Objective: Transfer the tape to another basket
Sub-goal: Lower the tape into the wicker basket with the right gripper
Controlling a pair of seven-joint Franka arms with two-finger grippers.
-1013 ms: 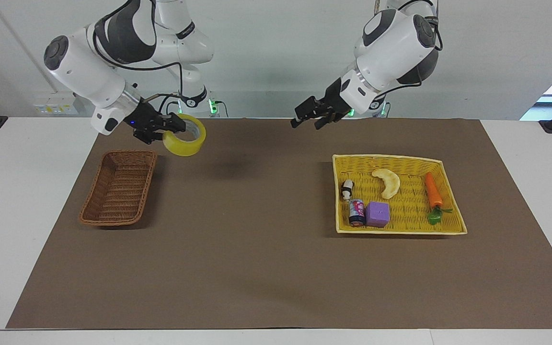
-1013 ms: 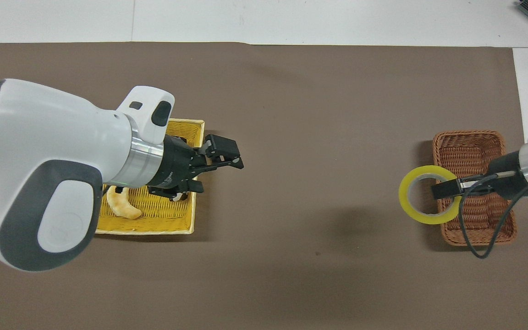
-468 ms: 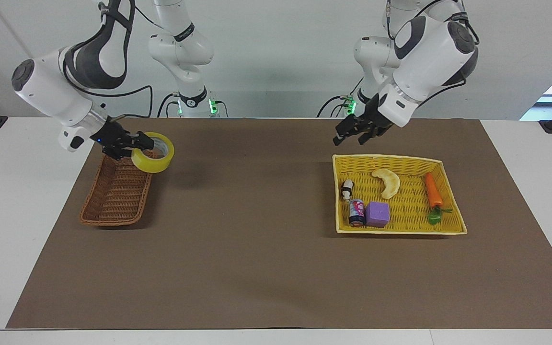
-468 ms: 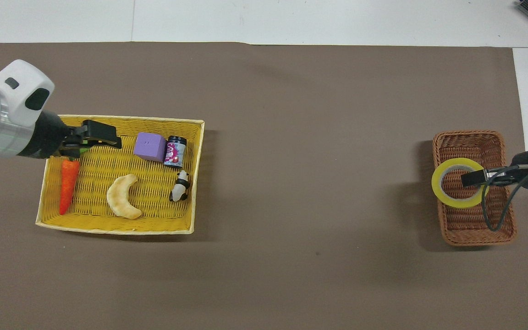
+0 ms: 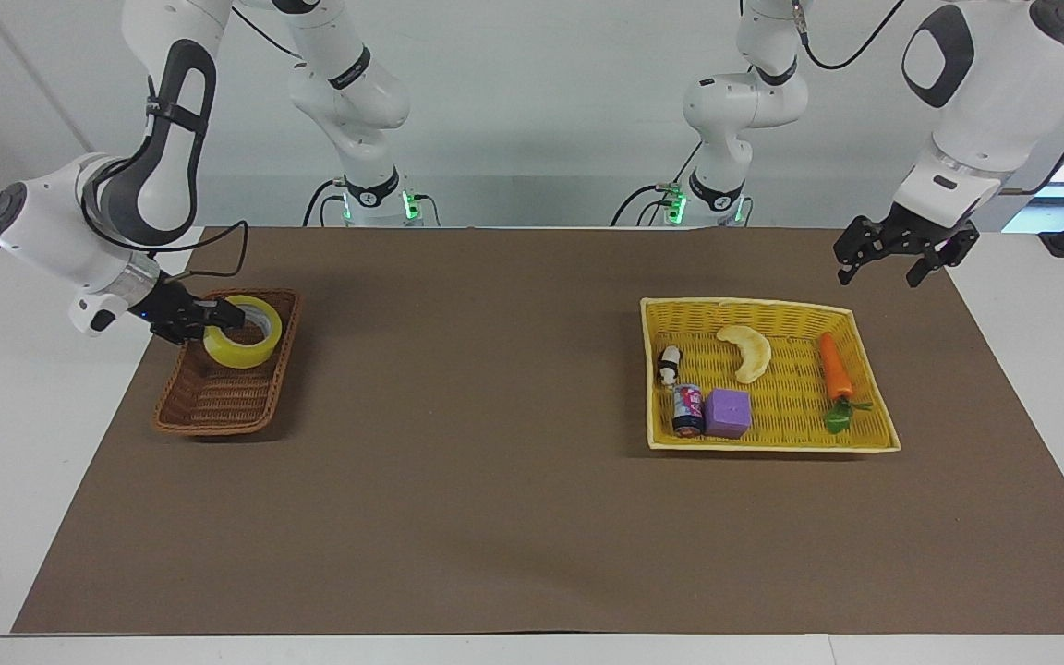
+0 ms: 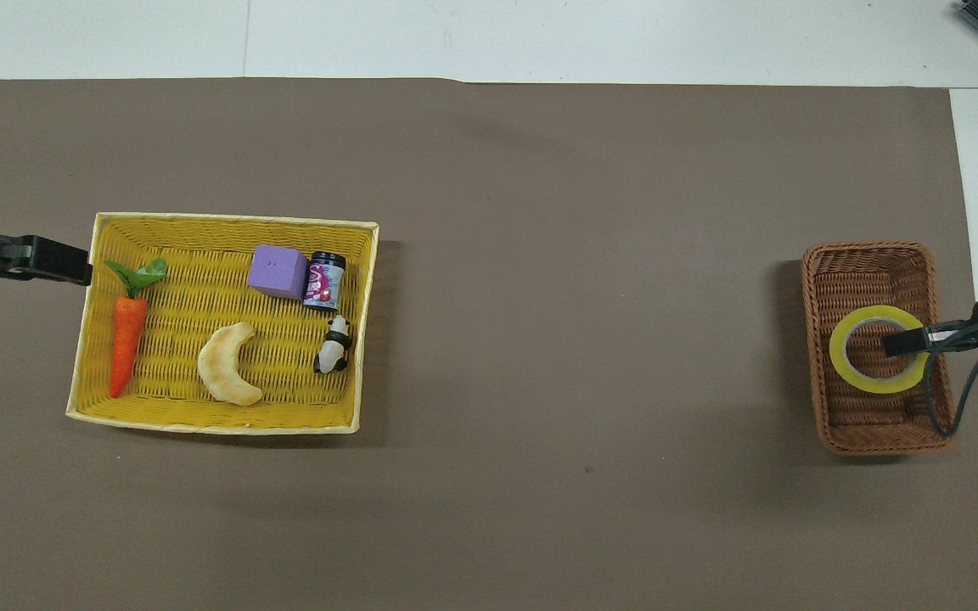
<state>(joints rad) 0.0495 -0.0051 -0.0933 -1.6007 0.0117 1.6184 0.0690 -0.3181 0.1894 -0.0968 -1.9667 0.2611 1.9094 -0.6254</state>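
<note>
The yellow tape (image 5: 241,344) (image 6: 844,367) hangs tilted, low inside the brown wicker basket (image 5: 209,406) (image 6: 867,428), at the right arm's end of the table. My right gripper (image 5: 214,319) (image 6: 903,341) is shut on the roll's wall, one finger inside the core. I cannot tell whether the roll touches the basket floor. My left gripper (image 5: 878,275) (image 6: 73,270) is open and empty, raised over the mat just outside the yellow tray's edge.
The yellow woven tray (image 5: 772,305) (image 6: 234,219) at the left arm's end holds a carrot (image 5: 834,367), a crescent pastry (image 5: 746,351), a purple cube (image 5: 728,413), a small can (image 5: 687,409) and a panda figure (image 5: 670,363). A brown mat (image 5: 495,416) covers the table.
My right gripper has carried the tape from beside the basket to over it and down into it. My left arm has swung away across the yellow tray to its outer edge.
</note>
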